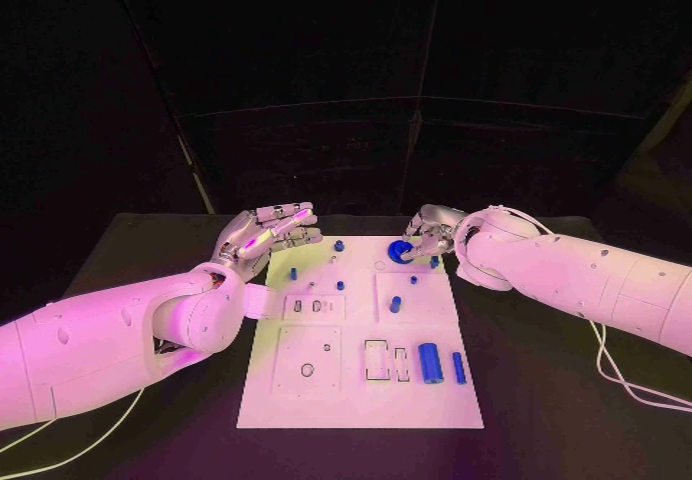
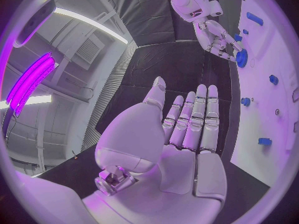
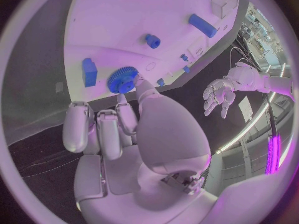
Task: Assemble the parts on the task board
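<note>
A flat white task board (image 1: pixel 361 400) lies on the black bench (image 1: pixel 548 400), dotted with small blue parts. At its far edge the right hand (image 1: pixel 428 236) pinches a toothed blue gear (image 1: pixel 402 253) between thumb and finger, right at the board's surface. The left hand (image 1: pixel 271 234) hangs over the board's far left corner, fingers straight and together, holding nothing. A smooth blue cylinder (image 1: pixel 428 361) lies near the front.

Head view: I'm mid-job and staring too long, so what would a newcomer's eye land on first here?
Most likely the right hand at the far end of the white board, its fingertips on a blue gear. Next, the left hand held open with nothing in it over the board's far left corner. Then the big blue cylinder lying near the board's front right.
</note>
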Available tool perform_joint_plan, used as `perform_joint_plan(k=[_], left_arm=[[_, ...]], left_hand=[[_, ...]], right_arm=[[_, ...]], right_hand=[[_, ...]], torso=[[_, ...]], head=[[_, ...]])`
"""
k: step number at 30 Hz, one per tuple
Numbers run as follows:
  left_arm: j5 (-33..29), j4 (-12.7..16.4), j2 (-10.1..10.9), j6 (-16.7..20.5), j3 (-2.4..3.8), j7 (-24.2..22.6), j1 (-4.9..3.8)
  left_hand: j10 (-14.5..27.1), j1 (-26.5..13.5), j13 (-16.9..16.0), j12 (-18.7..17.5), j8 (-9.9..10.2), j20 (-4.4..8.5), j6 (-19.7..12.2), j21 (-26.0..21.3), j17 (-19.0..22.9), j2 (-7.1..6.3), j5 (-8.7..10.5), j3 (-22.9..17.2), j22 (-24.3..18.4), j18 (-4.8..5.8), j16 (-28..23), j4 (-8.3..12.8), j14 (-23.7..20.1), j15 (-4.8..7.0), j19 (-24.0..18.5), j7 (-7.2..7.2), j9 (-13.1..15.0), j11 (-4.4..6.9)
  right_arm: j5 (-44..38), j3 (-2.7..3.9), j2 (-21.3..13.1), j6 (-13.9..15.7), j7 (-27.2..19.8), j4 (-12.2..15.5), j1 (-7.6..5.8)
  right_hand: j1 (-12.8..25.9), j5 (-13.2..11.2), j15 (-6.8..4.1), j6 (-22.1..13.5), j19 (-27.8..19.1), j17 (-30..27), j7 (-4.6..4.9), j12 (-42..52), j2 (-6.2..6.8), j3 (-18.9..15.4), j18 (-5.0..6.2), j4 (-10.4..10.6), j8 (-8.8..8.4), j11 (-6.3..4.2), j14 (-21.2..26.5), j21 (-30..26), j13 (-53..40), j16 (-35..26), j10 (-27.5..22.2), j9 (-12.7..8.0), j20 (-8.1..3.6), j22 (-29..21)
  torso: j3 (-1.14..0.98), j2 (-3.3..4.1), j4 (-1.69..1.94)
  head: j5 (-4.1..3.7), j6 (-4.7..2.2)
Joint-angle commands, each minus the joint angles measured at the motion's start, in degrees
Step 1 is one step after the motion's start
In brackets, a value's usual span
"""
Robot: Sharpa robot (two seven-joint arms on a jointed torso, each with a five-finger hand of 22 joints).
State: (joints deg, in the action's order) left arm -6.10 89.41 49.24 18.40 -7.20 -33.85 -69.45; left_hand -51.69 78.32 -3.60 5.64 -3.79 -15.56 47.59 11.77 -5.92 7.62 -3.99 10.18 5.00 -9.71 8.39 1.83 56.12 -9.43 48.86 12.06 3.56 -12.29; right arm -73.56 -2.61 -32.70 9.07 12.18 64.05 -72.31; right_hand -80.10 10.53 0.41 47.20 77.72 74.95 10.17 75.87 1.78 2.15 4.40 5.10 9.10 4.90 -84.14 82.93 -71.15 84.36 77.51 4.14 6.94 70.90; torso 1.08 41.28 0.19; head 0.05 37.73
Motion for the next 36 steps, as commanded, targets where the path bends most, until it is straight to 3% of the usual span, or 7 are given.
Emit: perform_joint_plan(k=[1,24,36], left_arm=[[0.35,0.0,-0.1,-0.94,0.05,-0.17,-0.08],[0.35,-0.2,-0.26,-1.41,0.05,0.15,-0.07],[0.35,-0.23,-0.2,-1.54,0.05,0.32,-0.07]], left_hand=[[0.17,-0.06,0.04,-0.34,0.27,-0.24,-0.45,-0.32,0.07,0.51,0.19,0.07,-0.04,-0.63,-0.36,0.28,-0.17,-0.31,0.31,2.89,-0.04,0.04],[0.18,-0.05,0.04,-0.35,0.27,-0.24,-0.44,-0.35,0.07,0.55,0.19,0.05,-0.07,-0.63,-0.38,0.31,-0.17,-0.31,0.32,2.88,-0.04,0.04],[0.2,-0.06,0.04,-0.38,0.28,-0.25,-0.56,-0.39,0.08,0.58,0.19,0.02,-0.1,-0.63,-0.4,0.34,-0.18,-0.31,0.33,2.86,-0.05,0.05]], right_arm=[[-1.16,0.03,0.24,-0.68,0.48,-0.17,-0.11],[-5.12,0.01,2.54,-1.26,1.19,-2.62,0.03],[-7.92,-0.01,2.42,-2.35,1.56,-2.54,0.24]], right_hand=[[-0.57,-0.33,0.13,0.5,0.38,1.29,-0.11,0.37,-0.09,0.06,-0.38,-0.37,0.3,0.02,-3.3,0.28,-0.29,0.43,0.56,0.0,-0.08,0.19],[-1.08,-0.55,0.11,0.81,0.91,1.75,-0.14,0.74,-0.45,0.48,-0.56,-0.87,0.54,-0.01,-3.38,0.62,-0.84,0.65,0.83,-0.01,-0.1,1.04],[-2.78,-2.42,-0.2,3.94,1.34,2.04,-0.55,2.1,-1.79,3.58,-0.7,-3.16,2.02,-0.42,-3.38,0.99,-2.92,0.85,1.98,0.09,-0.36,1.83]], torso=[[-0.02,0.02,0.04],[-0.07,0.01,0.07],[-0.07,-0.03,0.0]], head=[[0.06,0.05],[0.22,0.55],[0.26,0.77]])
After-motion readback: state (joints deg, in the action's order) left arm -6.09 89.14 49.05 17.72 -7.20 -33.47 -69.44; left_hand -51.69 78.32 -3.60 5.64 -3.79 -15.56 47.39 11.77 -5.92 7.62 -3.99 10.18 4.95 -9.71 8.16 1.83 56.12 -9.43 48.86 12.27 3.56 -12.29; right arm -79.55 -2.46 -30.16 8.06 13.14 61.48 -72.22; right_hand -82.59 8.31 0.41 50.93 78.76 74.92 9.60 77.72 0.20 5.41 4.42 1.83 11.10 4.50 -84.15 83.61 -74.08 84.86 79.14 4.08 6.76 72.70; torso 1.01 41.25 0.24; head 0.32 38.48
